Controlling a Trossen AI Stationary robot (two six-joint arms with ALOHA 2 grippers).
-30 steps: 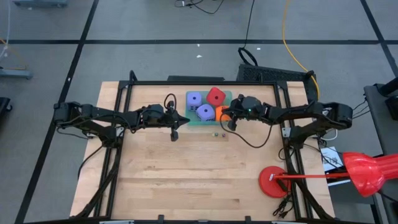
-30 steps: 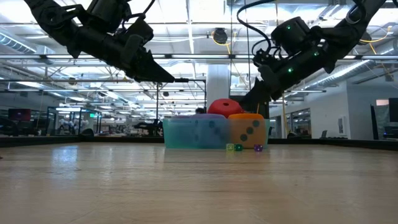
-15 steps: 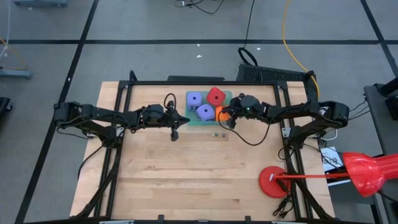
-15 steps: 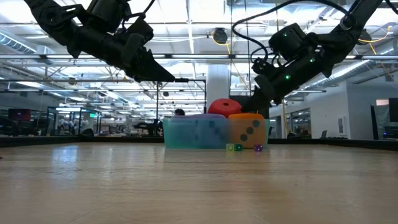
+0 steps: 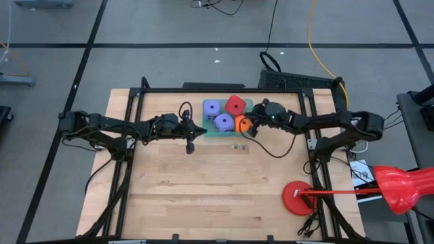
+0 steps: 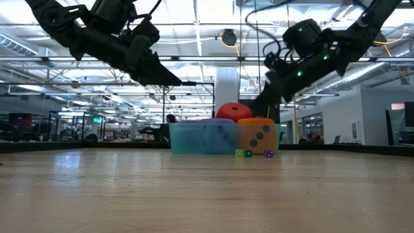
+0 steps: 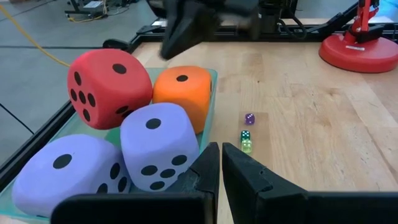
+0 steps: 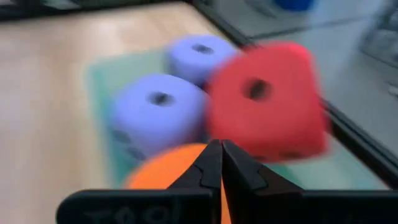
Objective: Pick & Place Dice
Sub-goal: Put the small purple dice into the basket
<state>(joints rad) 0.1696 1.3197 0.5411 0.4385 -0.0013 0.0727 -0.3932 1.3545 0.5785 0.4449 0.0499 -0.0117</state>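
Four soft dice sit in a green see-through tray (image 5: pixel 210 131) at the table's far middle: two purple ones (image 5: pixel 212 108) (image 5: pixel 223 121), a red one (image 5: pixel 235 105) and an orange one (image 5: pixel 242 124). In the left wrist view the red die (image 7: pixel 109 87) rests tilted on the others. My left gripper (image 5: pixel 202 131) hangs shut in the air at the tray's left near corner, touching nothing. My right gripper (image 6: pixel 257 103) is shut and hovers just above the orange die (image 6: pixel 257 134), its fingers (image 8: pixel 221 155) pointing at it from the right.
Three tiny dice (image 5: pixel 239 146) lie on the wood just in front of the tray. A red round stand base (image 5: pixel 298 196) is at the near right. Black frame rails (image 5: pixel 129 135) run along both sides. The near half of the table (image 5: pixel 203 196) holds nothing else.
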